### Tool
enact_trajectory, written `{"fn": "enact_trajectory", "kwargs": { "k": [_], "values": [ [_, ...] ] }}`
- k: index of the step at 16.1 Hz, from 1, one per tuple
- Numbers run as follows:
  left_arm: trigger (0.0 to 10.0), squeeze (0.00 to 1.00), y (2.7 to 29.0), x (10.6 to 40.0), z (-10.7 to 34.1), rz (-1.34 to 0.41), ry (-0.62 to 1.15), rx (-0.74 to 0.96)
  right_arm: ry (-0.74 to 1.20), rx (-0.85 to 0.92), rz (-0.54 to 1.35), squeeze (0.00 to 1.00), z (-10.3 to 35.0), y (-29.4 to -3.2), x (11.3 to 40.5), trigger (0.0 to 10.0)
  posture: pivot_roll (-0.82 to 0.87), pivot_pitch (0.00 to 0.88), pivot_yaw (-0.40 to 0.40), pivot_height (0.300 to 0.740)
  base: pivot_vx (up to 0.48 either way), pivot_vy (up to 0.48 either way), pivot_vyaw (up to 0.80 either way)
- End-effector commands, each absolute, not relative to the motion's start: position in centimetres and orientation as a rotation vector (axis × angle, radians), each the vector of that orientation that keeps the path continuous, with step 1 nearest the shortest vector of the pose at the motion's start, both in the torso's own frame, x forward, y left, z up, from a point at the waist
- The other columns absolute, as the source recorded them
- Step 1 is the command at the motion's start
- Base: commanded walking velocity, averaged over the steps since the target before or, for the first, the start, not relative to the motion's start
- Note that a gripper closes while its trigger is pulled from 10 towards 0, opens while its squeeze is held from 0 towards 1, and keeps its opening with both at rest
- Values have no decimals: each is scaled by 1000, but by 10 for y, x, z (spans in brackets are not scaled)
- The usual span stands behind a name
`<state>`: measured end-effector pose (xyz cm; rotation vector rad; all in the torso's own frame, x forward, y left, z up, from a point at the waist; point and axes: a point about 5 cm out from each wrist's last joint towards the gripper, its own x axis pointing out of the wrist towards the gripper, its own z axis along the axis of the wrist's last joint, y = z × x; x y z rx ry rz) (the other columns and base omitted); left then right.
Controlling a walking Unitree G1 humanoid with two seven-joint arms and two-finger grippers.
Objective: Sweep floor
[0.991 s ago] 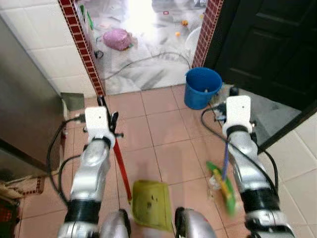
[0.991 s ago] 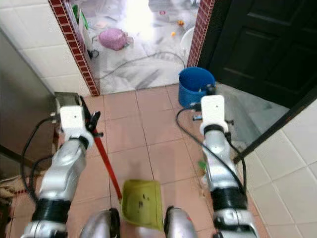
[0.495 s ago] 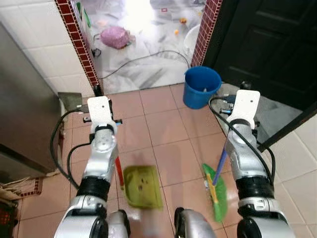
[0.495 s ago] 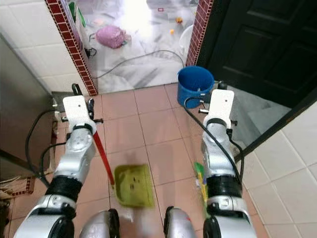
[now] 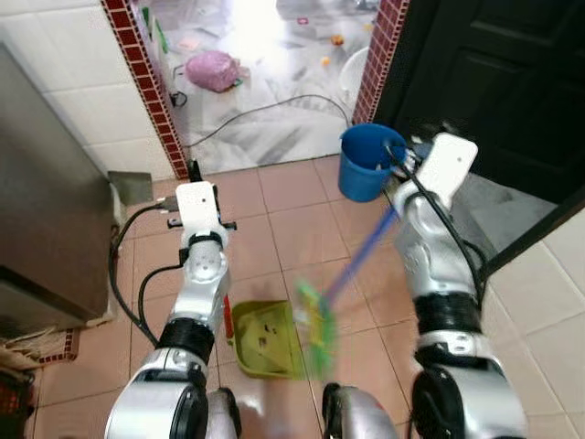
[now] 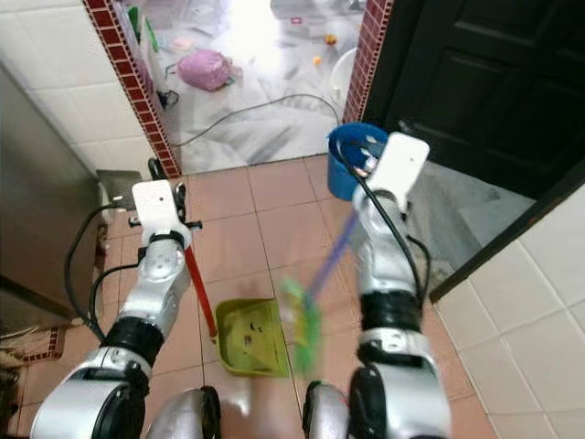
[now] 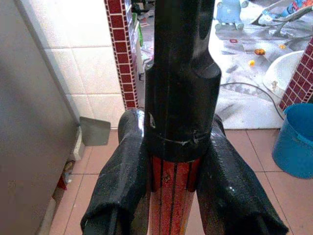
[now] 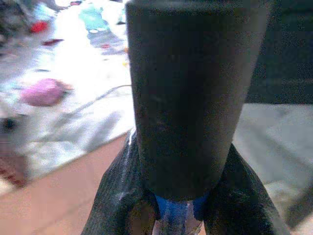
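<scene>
Left eye view looks down on a green dustpan [image 5: 265, 339] lying flat on the terracotta floor tiles [image 5: 292, 229] between the two arms, with a few dark specks of dirt inside it. A blue bucket [image 5: 367, 161] stands by the brick-trimmed doorway [image 5: 151, 91]; its contents cannot be made out. Beyond the doorway lies a pale marbled floor [image 5: 274, 119] with a pink bundle [image 5: 212, 70], a trailing cable and scattered small items. A dark door [image 5: 494, 82] stands on the right and white wall tiles [image 5: 73, 101] on the left.

The left gripper [image 7: 178, 196] is clamped around the dustpan's red handle [image 7: 172, 205]. The right gripper [image 8: 178, 210] is closed on the broom's blue handle [image 8: 177, 210].

Since half a second ago the broom [image 5: 315, 320] has swung from the robot's right side across to the dustpan's edge, its green head blurred, and the right arm has risen toward the bucket.
</scene>
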<state>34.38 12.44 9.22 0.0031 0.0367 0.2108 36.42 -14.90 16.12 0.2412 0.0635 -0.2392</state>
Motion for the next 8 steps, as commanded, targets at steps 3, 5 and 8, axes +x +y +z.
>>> {"fn": "enact_trajectory", "kwargs": {
  "k": [3,5,8],
  "values": [
    [10000,0,118,343,83,199,72,22,75,376,-139,0,172,-137,371,10000,-84,132,6,740,0,0,0],
    [10000,0,118,344,82,198,76,19,96,407,-35,0,179,-127,373,10000,-88,126,8,740,0,0,0],
    [10000,0,117,345,81,196,77,18,90,381,224,0,197,-110,372,10000,-94,117,11,740,0,0,0]
  ]
}}
